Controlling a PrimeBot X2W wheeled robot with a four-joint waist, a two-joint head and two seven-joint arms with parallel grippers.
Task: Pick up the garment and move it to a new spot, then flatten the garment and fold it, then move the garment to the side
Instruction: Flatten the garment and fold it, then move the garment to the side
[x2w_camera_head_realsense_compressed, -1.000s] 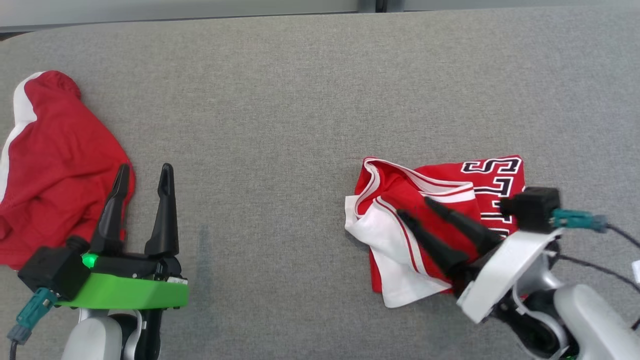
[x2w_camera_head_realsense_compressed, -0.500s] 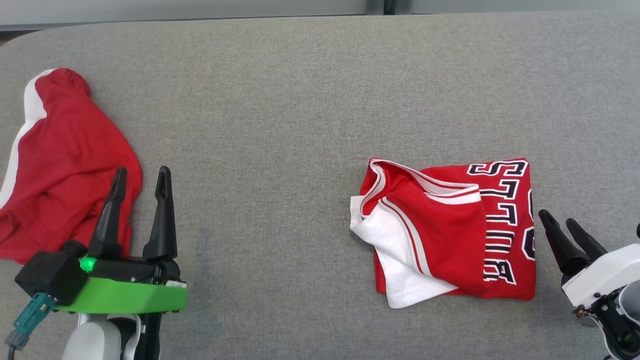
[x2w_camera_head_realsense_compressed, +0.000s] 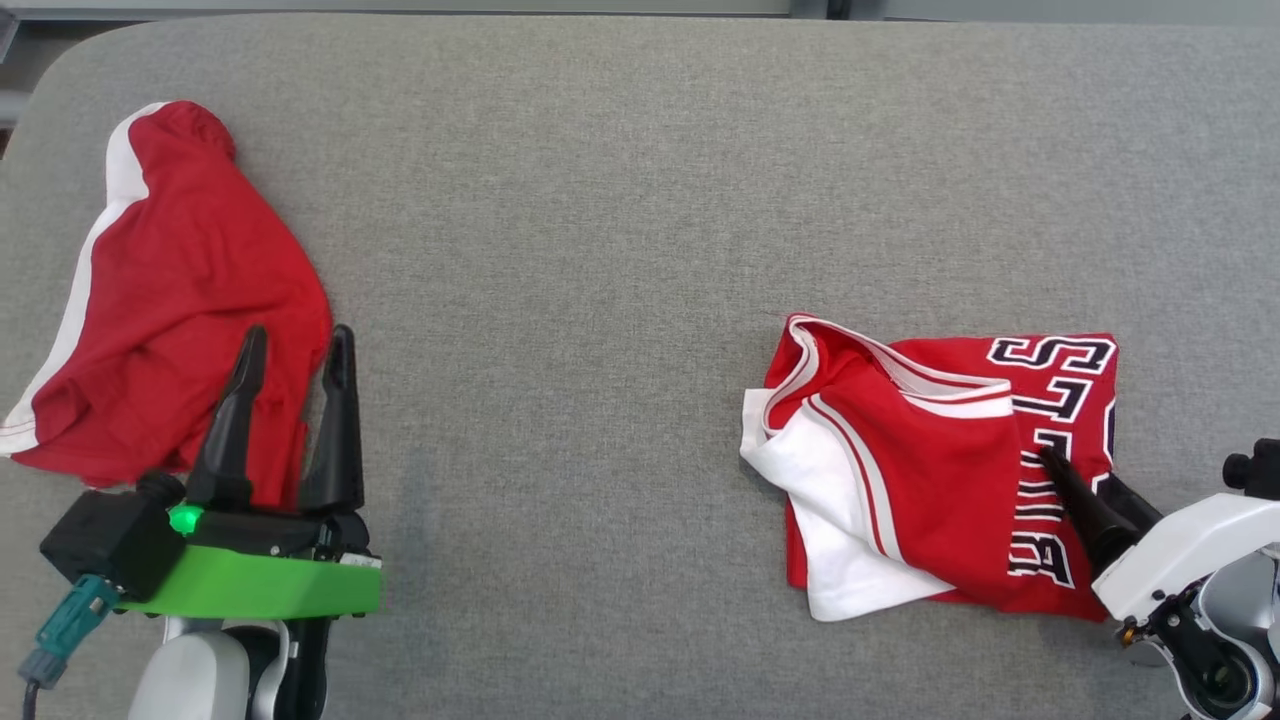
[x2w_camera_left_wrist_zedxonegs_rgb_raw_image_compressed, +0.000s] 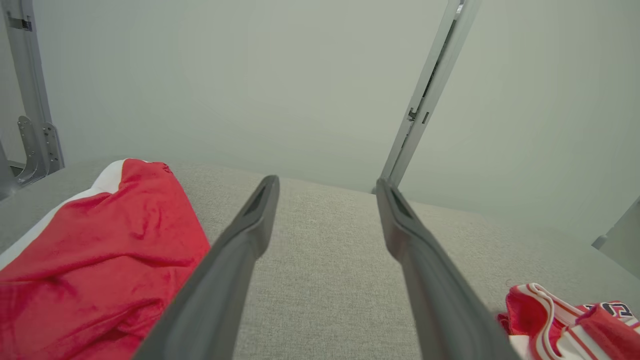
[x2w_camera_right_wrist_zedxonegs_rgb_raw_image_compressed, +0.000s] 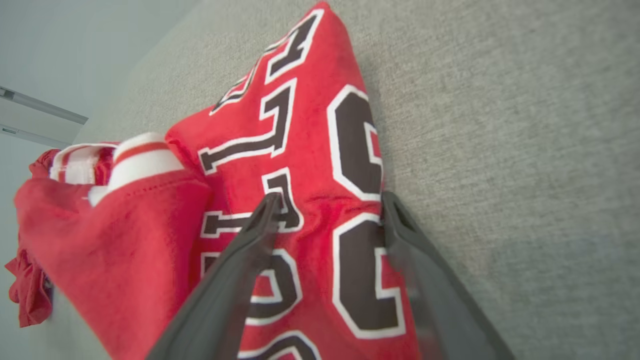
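Cloth lies at two spots on the grey, fabric-covered counter (x2w_camera_head_realsense_compressed: 600, 230). At the near right sits the folded jersey (x2w_camera_head_realsense_compressed: 930, 480), a red, roughly square bundle with white trim and black, white-edged lettering running down its right side; a white panel pokes out at its near left corner and a striped collar or armhole edge stands up at its far left. The right gripper (x2w_camera_head_realsense_compressed: 1075, 468) reaches in from the near right, its fingers spread and pointing toward the far left over the lettered part of the jersey. In the right wrist view the lettering shows between the two fingers, and their tips are at the cloth or just above it; I cannot tell whether they touch, and no fold is pinched between them. At the far left lies a crumpled red garment (x2w_camera_head_realsense_compressed: 190, 290) with a white stripe along its left edge, well apart from the jersey. The left gripper (x2w_camera_head_realsense_compressed: 298, 335) is at the near left, fingers spread and pointing away, their tips over the near right edge of that red garment, with nothing between them.
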